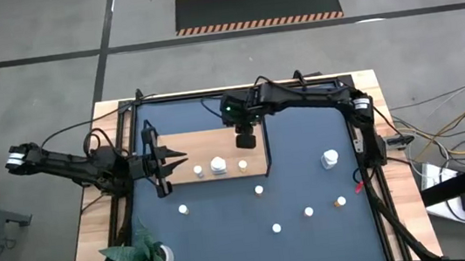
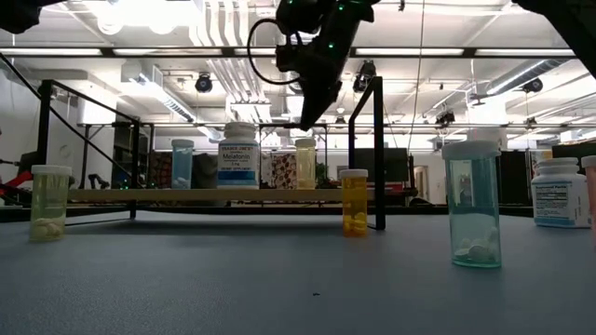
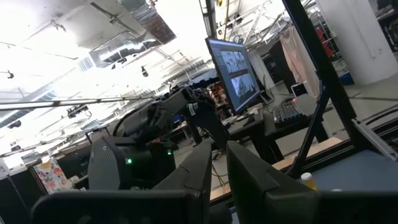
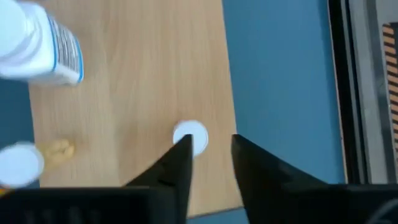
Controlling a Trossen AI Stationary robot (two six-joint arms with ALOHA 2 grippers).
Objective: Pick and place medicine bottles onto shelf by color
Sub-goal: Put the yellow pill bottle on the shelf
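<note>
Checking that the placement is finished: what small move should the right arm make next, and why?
Probably lift straight up and head for another bottle. The right gripper hangs above the shelf, fingers apart and empty, with a white-capped bottle standing free below; more bottles, like one, wait on the table.

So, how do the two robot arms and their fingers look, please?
Both arms are dark, nearly black, jointed, with black cables along them. The left arm has a pale cap at its outer end. The right arm shows a green light near its wrist. The fingers are flat, dark and tapered.
</note>
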